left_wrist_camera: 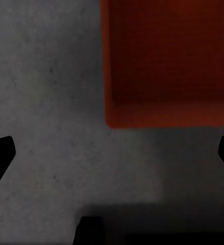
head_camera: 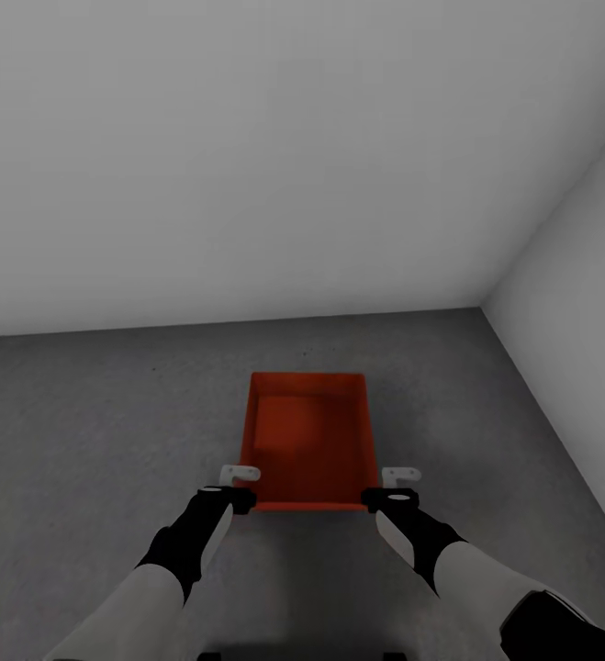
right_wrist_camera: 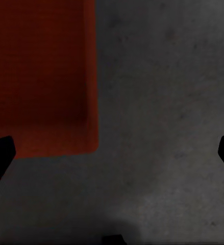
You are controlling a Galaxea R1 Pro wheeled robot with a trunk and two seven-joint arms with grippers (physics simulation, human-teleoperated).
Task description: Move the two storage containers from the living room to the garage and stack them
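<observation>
when you look from the head camera, you see a red-orange storage container (head_camera: 308, 441) sitting on the dark grey floor (head_camera: 91, 413), close to a corner where two plain white walls (head_camera: 247, 156) meet. it has no lid and its inside is bare. the wrist cameras do not take in the walls. they look straight down, so they bring the rough, speckled floor close up and catch just one corner of the container (left_wrist_camera: 168, 61) each.

the left gripper (head_camera: 236, 487) is at the near left corner of the container, and the right gripper (head_camera: 396, 487) is at the near right corner. the head camera shows a pale bracket on each one pointing sideways; whether the left one is touching the container's left side wall, just beside it or reaching over its rim, i cannot tell.

in the left wrist view the two dark fingertips (left_wrist_camera: 0, 153) sit far apart at the edges, with the container's corner ahead of them, not between them. the right wrist view shows the same: the fingertips (right_wrist_camera: 0, 153) are spread wide and the container's corner (right_wrist_camera: 40, 71) is ahead, close to one tip. so both pincers are spread and pinch nothing.
</observation>
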